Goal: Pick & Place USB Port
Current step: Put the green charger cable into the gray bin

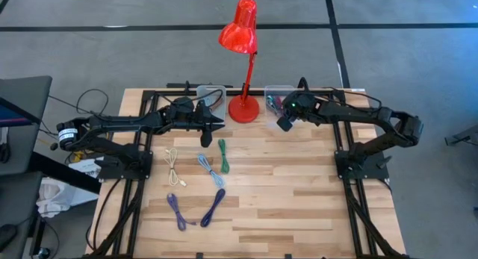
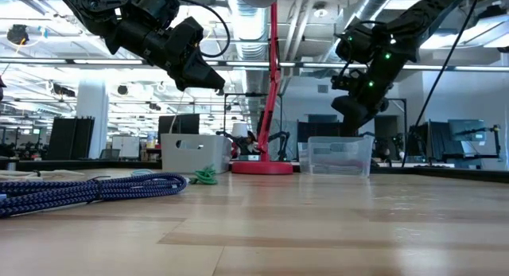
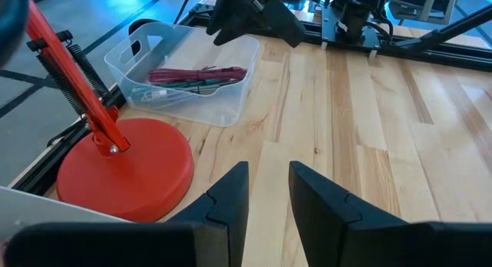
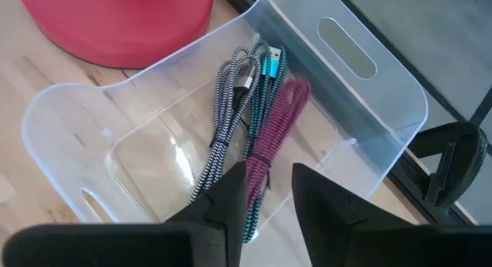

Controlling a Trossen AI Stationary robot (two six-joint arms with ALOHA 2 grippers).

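We use the red lamp (image 1: 243, 57) at the back edge of the wooden table (image 1: 299, 184) as our landmark. The right gripper (image 1: 284, 123) hangs over the clear bin (image 1: 278, 95) just right of the lamp base; its fingers stand slightly apart in its wrist view with nothing between them, and they cover part of the bin floor. In that bin we see the task's cables: a black-and-white braided USB cable (image 4: 227, 136) with a metal plug, a teal-plugged one and a maroon cable (image 4: 273, 128), lying together; the bundle's lower end is hidden behind the fingers. The left gripper (image 1: 217, 125) floats just left of the lamp base, fingers a little apart and empty. A 2nd bin (image 1: 211, 96) behind it is partly hidden by the arm, so we cannot tell its contents. In front of the lamp, 5 loose cables lie on the table: cream (image 1: 173, 166), light blue (image 1: 209, 169), green (image 1: 222, 156) and 2 purple (image 1: 196, 211). The low view cuts the purple ones off at its left edge and shows the green one behind them. The front right of the table is open plank surface. Around it we see grey floor with dark tape lines, and an office room beyond.
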